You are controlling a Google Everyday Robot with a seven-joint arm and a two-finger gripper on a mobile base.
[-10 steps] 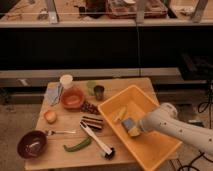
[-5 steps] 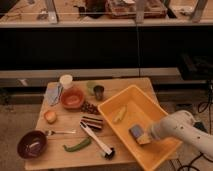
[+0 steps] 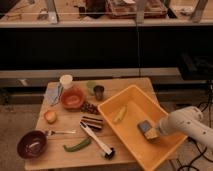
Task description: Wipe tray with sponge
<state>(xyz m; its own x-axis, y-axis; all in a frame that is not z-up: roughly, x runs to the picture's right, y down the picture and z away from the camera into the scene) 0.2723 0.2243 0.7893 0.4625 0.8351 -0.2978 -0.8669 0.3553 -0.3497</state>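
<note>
The large yellow-orange tray [image 3: 131, 102] lies at an angle on the right part of the wooden table. The sponge [image 3: 145, 128], yellow with a grey-blue face, rests on the tray floor near its right side. My gripper [image 3: 153, 133] reaches in from the right on a white arm and is shut on the sponge, pressing it to the tray bottom. A pale yellow banana-like piece [image 3: 120, 114] lies in the tray to the left of the sponge.
Left of the tray on the table [image 3: 60, 157] are an orange-red bowl [image 3: 73, 98], a white cup [image 3: 66, 81], a dark cup [image 3: 99, 91], a striped block [image 3: 92, 122], a brush [image 3: 98, 142], a green pepper [image 3: 76, 145] and a purple bowl [image 3: 32, 144].
My gripper and the sponge have slid across the tray floor from the middle toward the right and near side, then a little back up. The banana-like piece has stayed put.
</note>
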